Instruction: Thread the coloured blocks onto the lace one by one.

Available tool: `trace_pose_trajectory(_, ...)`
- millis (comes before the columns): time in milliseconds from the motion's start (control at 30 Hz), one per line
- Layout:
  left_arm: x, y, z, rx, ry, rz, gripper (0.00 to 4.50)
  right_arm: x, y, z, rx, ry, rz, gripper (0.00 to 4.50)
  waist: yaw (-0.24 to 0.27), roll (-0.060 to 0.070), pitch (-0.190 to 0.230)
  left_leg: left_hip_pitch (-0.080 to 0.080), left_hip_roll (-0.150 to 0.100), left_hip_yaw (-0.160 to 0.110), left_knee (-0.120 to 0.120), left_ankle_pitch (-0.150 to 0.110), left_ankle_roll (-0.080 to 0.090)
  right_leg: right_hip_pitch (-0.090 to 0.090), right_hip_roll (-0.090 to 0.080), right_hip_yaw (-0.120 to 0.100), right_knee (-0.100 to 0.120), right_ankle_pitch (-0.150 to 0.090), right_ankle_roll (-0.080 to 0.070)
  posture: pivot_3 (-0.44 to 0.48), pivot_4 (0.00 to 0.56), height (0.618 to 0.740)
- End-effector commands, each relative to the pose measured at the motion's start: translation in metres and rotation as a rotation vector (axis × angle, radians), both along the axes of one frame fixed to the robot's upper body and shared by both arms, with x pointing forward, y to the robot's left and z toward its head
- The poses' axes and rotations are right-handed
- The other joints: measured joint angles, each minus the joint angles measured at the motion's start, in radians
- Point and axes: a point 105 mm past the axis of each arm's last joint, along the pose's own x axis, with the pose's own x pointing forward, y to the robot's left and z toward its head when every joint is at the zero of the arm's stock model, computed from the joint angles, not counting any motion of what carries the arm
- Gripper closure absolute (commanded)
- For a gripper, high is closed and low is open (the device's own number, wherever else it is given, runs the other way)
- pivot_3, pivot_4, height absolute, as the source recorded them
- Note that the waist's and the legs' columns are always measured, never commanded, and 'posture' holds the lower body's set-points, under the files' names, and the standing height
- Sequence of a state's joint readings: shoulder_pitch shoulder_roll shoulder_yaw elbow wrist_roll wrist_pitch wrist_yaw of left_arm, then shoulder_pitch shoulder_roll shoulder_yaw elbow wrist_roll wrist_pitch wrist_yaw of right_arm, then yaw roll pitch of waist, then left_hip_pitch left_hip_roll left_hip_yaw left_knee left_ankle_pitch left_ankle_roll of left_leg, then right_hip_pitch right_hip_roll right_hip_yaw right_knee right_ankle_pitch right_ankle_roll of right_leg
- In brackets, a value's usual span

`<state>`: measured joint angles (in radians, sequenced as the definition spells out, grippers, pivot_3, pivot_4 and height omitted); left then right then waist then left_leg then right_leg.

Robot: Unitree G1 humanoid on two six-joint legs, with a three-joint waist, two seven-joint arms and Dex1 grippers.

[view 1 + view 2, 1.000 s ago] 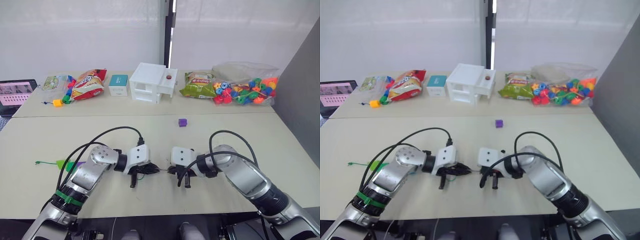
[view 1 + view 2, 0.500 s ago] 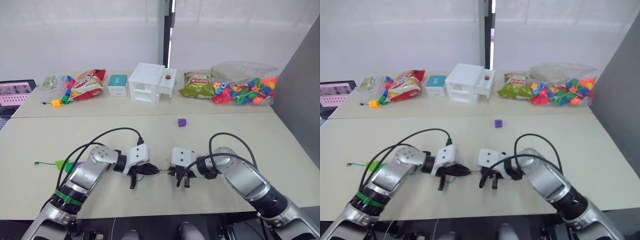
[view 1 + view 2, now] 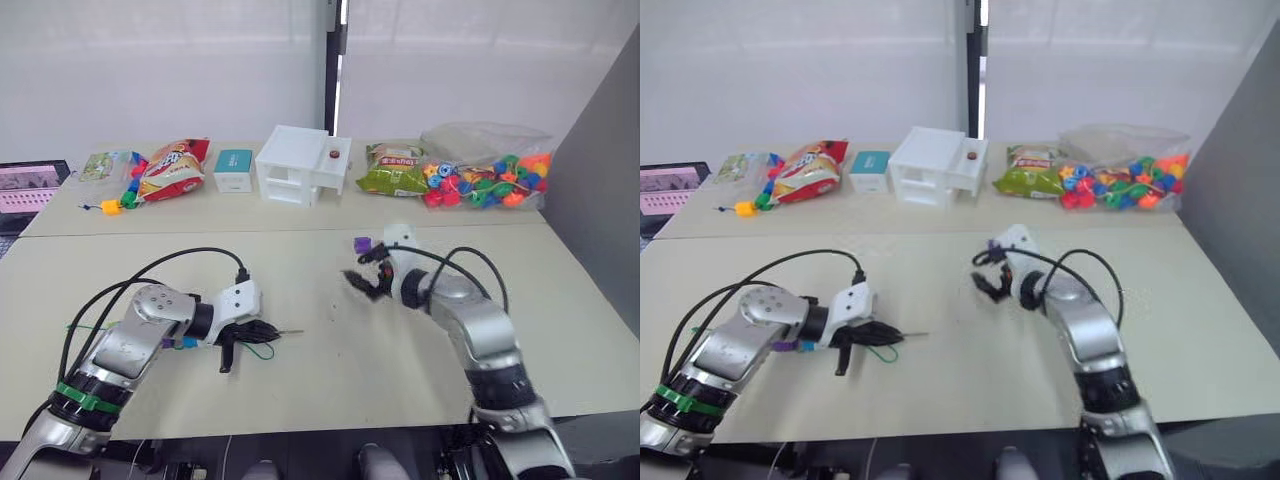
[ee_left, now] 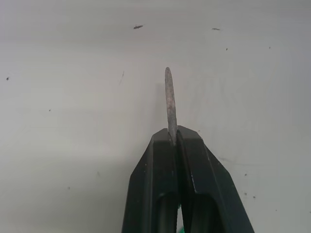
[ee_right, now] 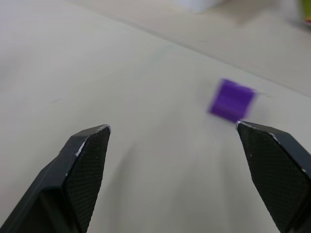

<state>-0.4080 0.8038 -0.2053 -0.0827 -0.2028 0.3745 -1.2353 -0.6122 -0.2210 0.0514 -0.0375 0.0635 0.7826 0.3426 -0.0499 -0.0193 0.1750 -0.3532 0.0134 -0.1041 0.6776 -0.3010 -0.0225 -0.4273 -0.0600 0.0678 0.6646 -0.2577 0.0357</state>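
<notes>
My left gripper (image 3: 262, 331) lies low over the near table, shut on the lace's stiff dark tip (image 4: 169, 103), which pokes out past the fingertips. The green lace (image 3: 262, 350) loops just behind the gripper. Small purple and blue blocks (image 3: 178, 343) show by that wrist. A purple block (image 3: 363, 244) sits alone on the table further back. Just short of it hovers my right gripper (image 3: 365, 272), open and empty. In the right wrist view the purple block (image 5: 232, 99) lies ahead, close to one of the spread fingers (image 5: 90, 150).
Along the far table stand a white box (image 3: 292, 165), a teal box (image 3: 235, 168), snack bags (image 3: 175, 168) and a clear bag of coloured blocks (image 3: 490, 180). A screen (image 3: 30, 182) sits at the far left. A seam (image 3: 200, 232) divides the two tables.
My right gripper has opened, let go near the lace's tip and swung back toward the purple block. My left gripper has drawn leftward, still holding the tip.
</notes>
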Motion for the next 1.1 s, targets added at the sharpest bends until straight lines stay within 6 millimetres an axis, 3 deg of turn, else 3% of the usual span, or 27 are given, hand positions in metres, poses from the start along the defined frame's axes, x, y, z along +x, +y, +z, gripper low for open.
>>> trace_pose_trajectory(33,-0.003,-0.001,0.012,-0.02,-0.035,-0.017,4.5,0.015,0.0,0.011,0.051,-0.085,-0.14,0.05,-0.001,0.0,0.0,-0.001,0.0,0.0,-0.001,0.0,0.0,-0.001,0.0,0.0,0.0,0.0,0.0,0.0,0.15,0.74)
trace_pose_trajectory(200,-0.004,-0.001,0.012,-0.024,-0.036,-0.009,4.5,0.031,0.017,0.006,0.113,-0.102,-0.219,0.05,-0.015,0.0,0.0,-0.001,0.0,0.0,-0.001,0.0,0.0,-0.001,-0.001,0.001,-0.001,0.0,0.0,0.0,0.15,0.74)
trace_pose_trajectory(467,-0.005,0.0,0.014,-0.017,-0.041,0.005,4.5,0.063,0.024,-0.008,0.264,-0.055,-0.361,0.05,-0.029,0.001,0.0,0.0,0.0,0.0,-0.002,0.0,0.0,-0.001,0.0,0.001,0.0,0.0,0.0,0.0,0.15,0.74)
trace_pose_trajectory(667,-0.006,0.0,0.015,-0.014,-0.042,0.009,4.5,0.069,0.048,-0.007,0.303,-0.071,-0.281,1.92,-0.053,0.001,0.0,0.0,0.0,0.0,-0.003,0.0,0.0,-0.001,0.0,0.001,0.0,0.0,0.0,0.0,0.15,0.74)
trace_pose_trajectory(800,-0.006,0.0,0.015,-0.013,-0.044,0.011,4.5,0.072,0.05,-0.006,0.312,-0.075,-0.278,3.28,-0.064,0.001,0.0,0.0,0.0,0.0,-0.003,0.0,0.0,-0.001,0.0,0.001,0.001,0.0,0.0,0.0,0.15,0.74)
trace_pose_trajectory(833,-0.006,0.0,0.015,-0.014,-0.045,0.012,4.5,0.071,0.049,-0.005,0.317,-0.082,-0.274,3.32,-0.068,0.001,0.0,0.0,0.0,0.0,-0.004,0.0,0.0,-0.001,0.0,0.001,0.001,0.0,0.0,0.0,0.15,0.74)
trace_pose_trajectory(1000,-0.006,-0.002,0.015,-0.019,-0.043,0.008,4.5,0.05,0.048,0.013,0.335,-0.166,-0.208,3.32,-0.067,0.001,0.0,-0.001,0.0,-0.001,-0.004,0.0,0.0,-0.001,0.0,0.001,0.002,0.0,0.0,0.0,0.15,0.74)
trace_pose_trajectory(1100,-0.006,-0.002,0.014,-0.021,-0.04,0.005,4.5,0.0,0.045,0.02,0.27,-0.183,-0.126,3.32,-0.06,0.002,0.0,-0.002,0.0,-0.001,-0.005,0.0,0.0,-0.001,-0.001,0.001,0.002,0.0,0.0,0.0,0.15,0.74)
